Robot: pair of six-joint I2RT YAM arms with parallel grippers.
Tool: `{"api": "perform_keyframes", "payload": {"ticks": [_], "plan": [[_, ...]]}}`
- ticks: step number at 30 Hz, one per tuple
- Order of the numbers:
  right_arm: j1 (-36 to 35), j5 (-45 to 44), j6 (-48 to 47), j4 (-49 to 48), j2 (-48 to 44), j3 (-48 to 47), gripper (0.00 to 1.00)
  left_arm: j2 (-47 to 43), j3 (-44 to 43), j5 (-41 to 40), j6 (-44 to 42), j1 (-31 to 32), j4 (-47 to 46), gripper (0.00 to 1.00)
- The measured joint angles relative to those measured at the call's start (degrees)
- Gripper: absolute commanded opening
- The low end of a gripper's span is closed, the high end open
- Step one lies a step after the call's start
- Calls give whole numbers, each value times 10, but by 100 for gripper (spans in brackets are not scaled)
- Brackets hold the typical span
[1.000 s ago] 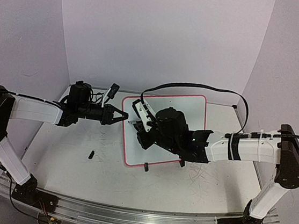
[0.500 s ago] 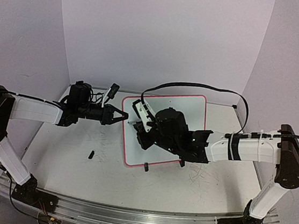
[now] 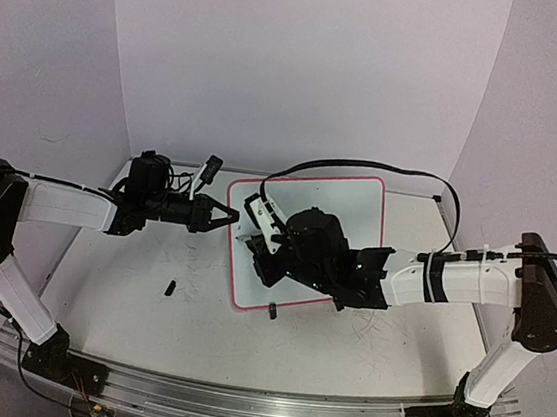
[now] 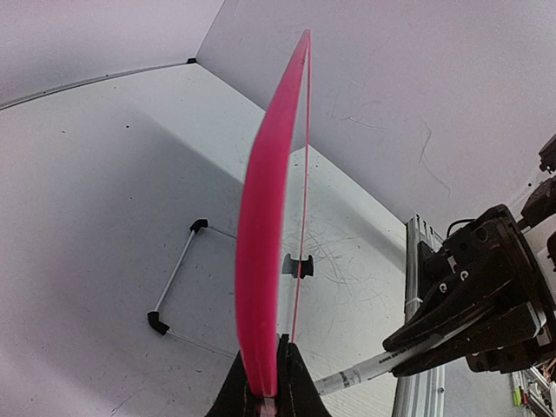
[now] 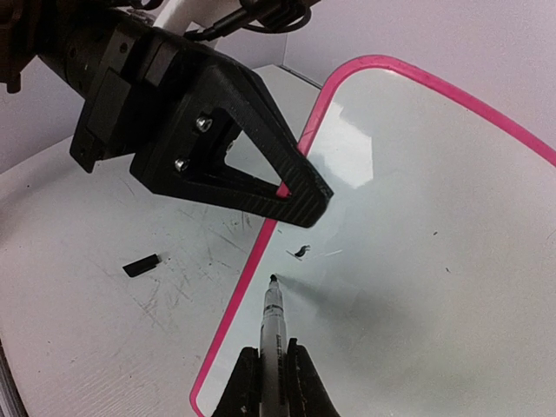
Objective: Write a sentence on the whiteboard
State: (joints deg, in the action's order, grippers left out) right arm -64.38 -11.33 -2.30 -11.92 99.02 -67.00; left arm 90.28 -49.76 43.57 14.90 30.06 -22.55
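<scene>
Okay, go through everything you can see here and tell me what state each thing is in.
whiteboard: gripped at its left edge, almost blank.
sentence: barely begun, one small black mark.
marker: uncapped, tip down at the whiteboard.
left gripper: shut on the whiteboard's pink edge.
right gripper: shut on the marker.
small black piece: lying loose, off the whiteboard.

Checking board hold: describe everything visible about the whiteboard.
The whiteboard is a white rectangle with rounded corners and a thin pink border, glossy, propped up on the table. The left gripper pinches its left edge. One tiny black mark sits near that edge; the right gripper's marker tip is just beside it.
</scene>
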Motion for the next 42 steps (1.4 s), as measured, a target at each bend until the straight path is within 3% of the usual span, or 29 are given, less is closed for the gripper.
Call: {"api": "perform_keyframes", "payload": {"ticks": [42], "plan": [[-6, -21, 10, -23, -26, 13, 0, -4, 4, -1, -2, 2, 0, 0]]}}
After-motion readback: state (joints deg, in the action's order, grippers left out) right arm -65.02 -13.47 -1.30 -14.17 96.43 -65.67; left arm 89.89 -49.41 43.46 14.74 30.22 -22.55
